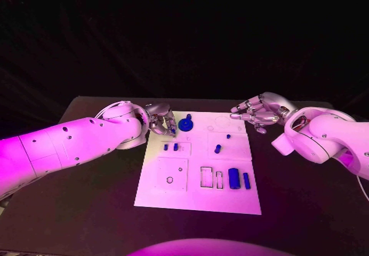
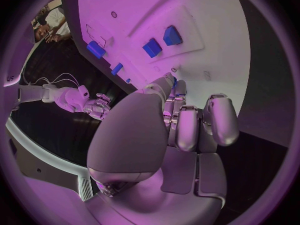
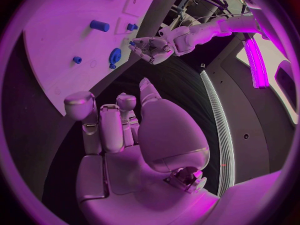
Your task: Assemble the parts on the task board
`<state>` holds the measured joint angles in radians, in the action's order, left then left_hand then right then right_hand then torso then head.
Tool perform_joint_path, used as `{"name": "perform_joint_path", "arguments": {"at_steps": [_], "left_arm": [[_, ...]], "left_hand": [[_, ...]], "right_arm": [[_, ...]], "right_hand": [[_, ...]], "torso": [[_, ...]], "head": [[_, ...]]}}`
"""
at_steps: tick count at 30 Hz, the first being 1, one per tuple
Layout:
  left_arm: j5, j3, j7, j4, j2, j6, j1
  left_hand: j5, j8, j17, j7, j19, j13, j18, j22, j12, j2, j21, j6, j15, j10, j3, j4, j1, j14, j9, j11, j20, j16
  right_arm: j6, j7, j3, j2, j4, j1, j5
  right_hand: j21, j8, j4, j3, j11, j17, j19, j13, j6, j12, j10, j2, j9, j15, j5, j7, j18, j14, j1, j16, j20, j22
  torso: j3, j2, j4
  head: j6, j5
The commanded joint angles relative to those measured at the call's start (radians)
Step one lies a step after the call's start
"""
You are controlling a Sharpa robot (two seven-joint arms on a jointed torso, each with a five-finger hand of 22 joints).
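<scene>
Left robot hand [image 1: 159,124] sits at the task board [image 1: 158,192]'s far-left corner, fingers curled beside the blue round part [image 1: 186,125]; can't tell if it grips it. Board lies mid-table [image 1: 92,213], other parts seated or loose. Right robot hand [image 1: 257,113] hovers off the far-right corner, empty, fingers loosely curled, prob. waiting

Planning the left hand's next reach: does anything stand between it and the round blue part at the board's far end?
Nothing visible does. The left hand sits beside the round blue part, with bare task board between them.
</scene>
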<state>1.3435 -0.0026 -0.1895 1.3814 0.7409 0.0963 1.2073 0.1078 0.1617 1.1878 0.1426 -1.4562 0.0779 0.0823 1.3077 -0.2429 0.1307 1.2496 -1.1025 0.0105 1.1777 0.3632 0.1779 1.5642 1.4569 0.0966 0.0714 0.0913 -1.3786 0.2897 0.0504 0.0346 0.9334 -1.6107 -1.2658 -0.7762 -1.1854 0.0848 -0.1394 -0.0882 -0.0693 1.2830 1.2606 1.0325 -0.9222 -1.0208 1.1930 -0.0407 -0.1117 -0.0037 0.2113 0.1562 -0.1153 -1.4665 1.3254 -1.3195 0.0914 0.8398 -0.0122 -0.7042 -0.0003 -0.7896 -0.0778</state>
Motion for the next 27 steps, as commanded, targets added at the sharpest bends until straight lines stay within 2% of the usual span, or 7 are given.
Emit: {"name": "perform_joint_path", "arguments": {"at_steps": [1, 19, 21, 27], "left_arm": [[0.011, 0.0, 0.0, -0.002, -0.005, -0.026, -0.001], [0.04, -0.001, -0.038, -0.006, -0.011, -0.067, -0.004], [0.042, -0.001, -0.039, -0.009, -0.011, -0.07, -0.004], [0.035, -0.002, -0.035, -0.012, -0.013, -0.078, -0.004]], "left_hand": [[0.004, -0.007, -0.001, -0.001, -0.005, 0.002, -0.012, 0.043, 0.006, 0.0, 0.006, -0.008, -0.001, 0.007, 0.006, -0.002, -0.013, 0.01, 0.001, -0.003, 0.001, -0.003], [0.003, -0.009, -0.004, -0.003, -0.004, 0.003, -0.012, 0.045, 0.01, 0.005, 0.007, -0.01, 0.0, 0.012, 0.007, -0.003, -0.018, 0.01, 0.0, -0.004, 0.001, -0.002], [0.003, -0.01, -0.003, -0.003, -0.004, 0.003, -0.013, 0.046, 0.01, 0.006, 0.008, -0.01, 0.0, 0.013, 0.007, -0.004, -0.017, 0.01, 0.0, -0.004, 0.001, -0.003], [0.003, -0.01, -0.004, -0.004, -0.004, 0.004, -0.013, 0.047, 0.011, 0.006, 0.009, -0.01, 0.0, 0.014, 0.008, -0.005, -0.017, 0.01, 0.0, -0.005, 0.001, -0.002]], "right_arm": [[-0.011, -0.007, 0.0, -0.002, -0.001, 0.001, -0.004], [-0.017, -0.005, 0.0, -0.004, 0.001, 0.002, -0.003], [-0.019, -0.004, 0.0, -0.004, 0.001, 0.002, -0.003], [-0.023, -0.002, 0.0, -0.004, 0.002, 0.002, -0.003]], "right_hand": [[0.003, 0.006, 0.001, -0.007, 0.0, 0.0, -0.006, 0.0, 0.0, 0.002, -0.005, -0.008, -0.001, -0.006, 0.005, 0.002, -0.019, -0.032, 0.003, 0.006, 0.002, 0.0], [0.003, 0.006, 0.001, -0.007, 0.0, 0.0, -0.006, 0.0, 0.0, 0.002, -0.005, -0.008, -0.001, -0.006, 0.005, 0.002, -0.019, -0.032, 0.003, 0.006, 0.002, 0.0], [0.003, 0.006, 0.001, -0.007, 0.0, 0.0, -0.006, 0.0, 0.0, 0.002, -0.005, -0.008, -0.001, -0.006, 0.005, 0.002, -0.019, -0.032, 0.003, 0.006, 0.002, 0.0], [0.003, 0.006, 0.001, -0.007, 0.0, 0.0, -0.006, 0.0, 0.0, 0.002, -0.005, -0.008, -0.001, -0.006, 0.005, 0.002, -0.019, -0.032, 0.003, 0.006, 0.002, 0.0]], "torso": [[0.0003, 0.0, -0.0007], [0.0002, 0.0, 0.0004], [0.0003, 0.0, 0.0001], [0.0005, 0.0, -0.0001]], "head": [[0.0, -0.001], [-0.007, -0.002], [-0.009, -0.007], [-0.009, -0.008]]}}
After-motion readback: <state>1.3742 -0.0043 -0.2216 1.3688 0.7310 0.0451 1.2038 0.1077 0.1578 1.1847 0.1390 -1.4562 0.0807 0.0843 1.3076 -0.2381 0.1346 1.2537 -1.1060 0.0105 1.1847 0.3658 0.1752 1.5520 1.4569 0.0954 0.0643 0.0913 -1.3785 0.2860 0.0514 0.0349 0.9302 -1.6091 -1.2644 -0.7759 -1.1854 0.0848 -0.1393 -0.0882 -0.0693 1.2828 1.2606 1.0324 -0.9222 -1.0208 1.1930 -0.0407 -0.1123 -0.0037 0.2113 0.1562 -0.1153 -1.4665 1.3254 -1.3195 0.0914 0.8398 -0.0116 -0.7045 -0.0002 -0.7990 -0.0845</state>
